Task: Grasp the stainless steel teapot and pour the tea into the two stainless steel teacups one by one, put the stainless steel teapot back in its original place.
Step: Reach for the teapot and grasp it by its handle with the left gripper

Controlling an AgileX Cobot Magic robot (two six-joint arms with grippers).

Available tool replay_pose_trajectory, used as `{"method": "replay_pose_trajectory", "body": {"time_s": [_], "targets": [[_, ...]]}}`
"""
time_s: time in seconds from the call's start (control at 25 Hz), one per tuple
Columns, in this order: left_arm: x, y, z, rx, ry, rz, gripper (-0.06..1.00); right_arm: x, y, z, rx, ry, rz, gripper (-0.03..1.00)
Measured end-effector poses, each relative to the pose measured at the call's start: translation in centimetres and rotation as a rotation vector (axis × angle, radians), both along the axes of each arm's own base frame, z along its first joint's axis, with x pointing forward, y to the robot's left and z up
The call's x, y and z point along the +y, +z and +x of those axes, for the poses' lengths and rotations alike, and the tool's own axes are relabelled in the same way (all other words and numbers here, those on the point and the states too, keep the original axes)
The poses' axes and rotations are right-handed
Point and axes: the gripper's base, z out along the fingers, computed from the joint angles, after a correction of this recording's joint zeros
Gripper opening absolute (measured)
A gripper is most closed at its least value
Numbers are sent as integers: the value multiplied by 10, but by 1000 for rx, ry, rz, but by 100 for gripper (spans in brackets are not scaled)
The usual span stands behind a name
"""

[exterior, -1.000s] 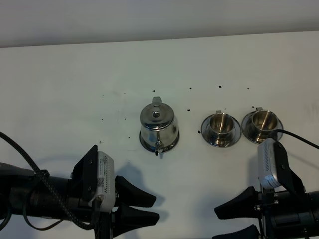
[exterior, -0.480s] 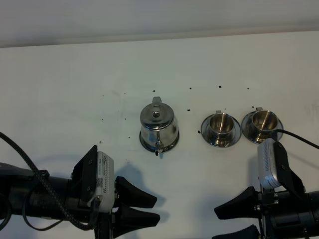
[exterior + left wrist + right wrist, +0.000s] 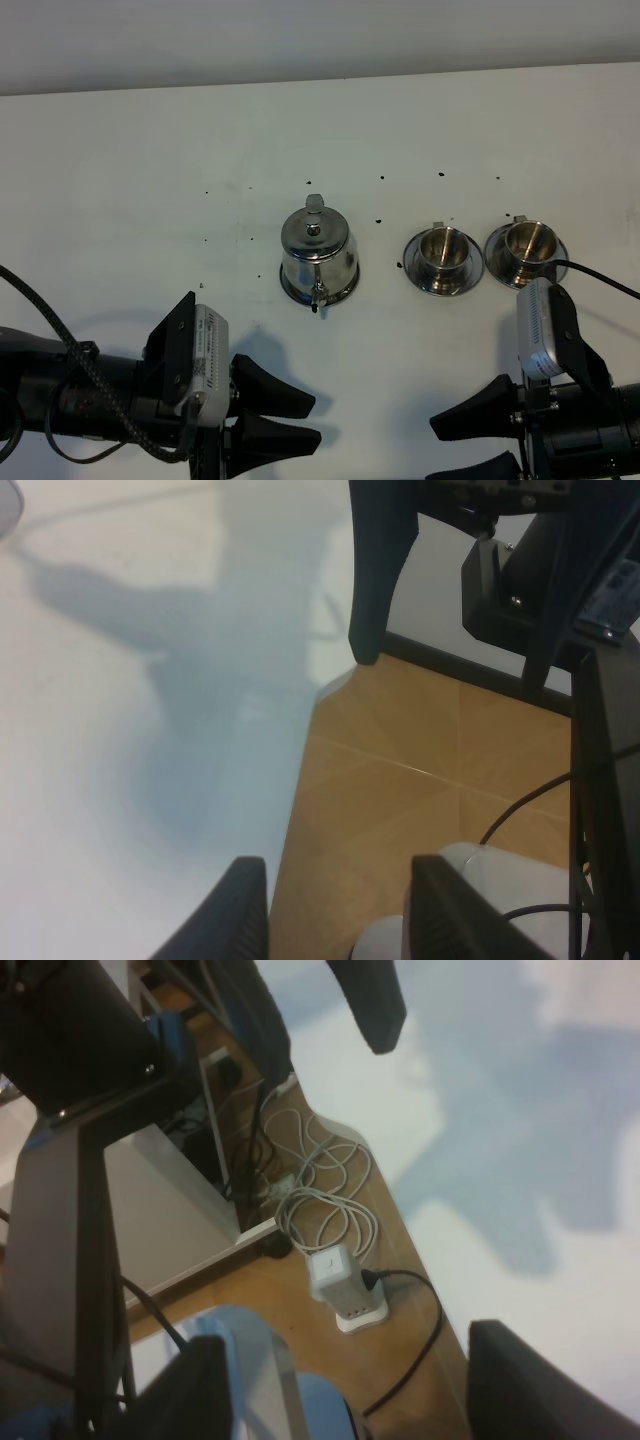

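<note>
Left fingers (image 3: 270, 395) part-open, right fingers (image 3: 475, 418) wide, both empty: I'd take the stainless steel teapot (image 3: 318, 255) by its far-side handle (image 3: 314, 204), level.

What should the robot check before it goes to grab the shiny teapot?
1. The teapot stands upright on its saucer: ok.
2. The lid is on the teapot: ok.
3. Both teacups are upright: ok.
4. Left jaws open and empty: ok.
5. Right jaws open and empty: ok.
6. Tea inside the teapot: cannot tell.
</note>
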Motion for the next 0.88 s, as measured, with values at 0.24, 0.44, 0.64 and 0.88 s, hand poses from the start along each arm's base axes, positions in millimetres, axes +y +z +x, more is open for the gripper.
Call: {"method": "replay_pose_trajectory", "body": {"time_s": [0.24,0.44,0.64,0.88], "targets": [[0,0,0,0,0,0,37,0,0,0,-1,0,0,50],[0,0,0,0,0,0,37,0,0,0,0,-1,1,50],[0,0,0,0,0,0,37,0,0,0,0,-1,1,50],[0,0,0,0,0,0,37,0,1,0,1,3,7,50]]}}
